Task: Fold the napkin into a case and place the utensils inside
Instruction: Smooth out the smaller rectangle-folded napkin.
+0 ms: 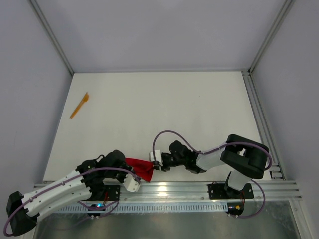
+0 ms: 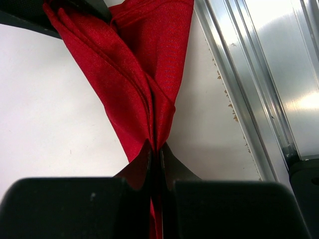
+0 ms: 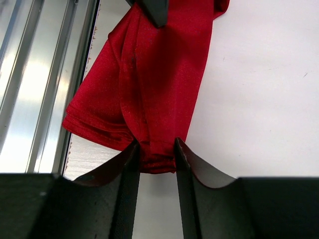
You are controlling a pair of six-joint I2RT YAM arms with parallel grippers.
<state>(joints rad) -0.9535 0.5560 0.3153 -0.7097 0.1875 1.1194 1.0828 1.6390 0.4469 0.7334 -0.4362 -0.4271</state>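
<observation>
A bright red napkin (image 1: 141,169) is bunched into a twisted band between the two arms. It sits at the near edge of the white worktop (image 1: 164,109), just beside the silver metal rail (image 1: 199,188) that runs along that edge. We cannot tell whether the cloth rests on the surface or is lifted off it.

In the left wrist view, the left fingers (image 2: 139,167) are pressed together on one gathered end of the napkin (image 2: 144,74), which fans out in deep folds beyond them. In the right wrist view, the right fingers (image 3: 130,159) are clamped on the other end. There the napkin (image 3: 149,84) fills the narrow gap between them and touches both.

From above, the left fingers (image 1: 127,164) and right fingers (image 1: 158,165) face each other across the cloth. Well apart, near the far left side of the worktop, we see one slim orange utensil (image 1: 79,105) lying at a slant
</observation>
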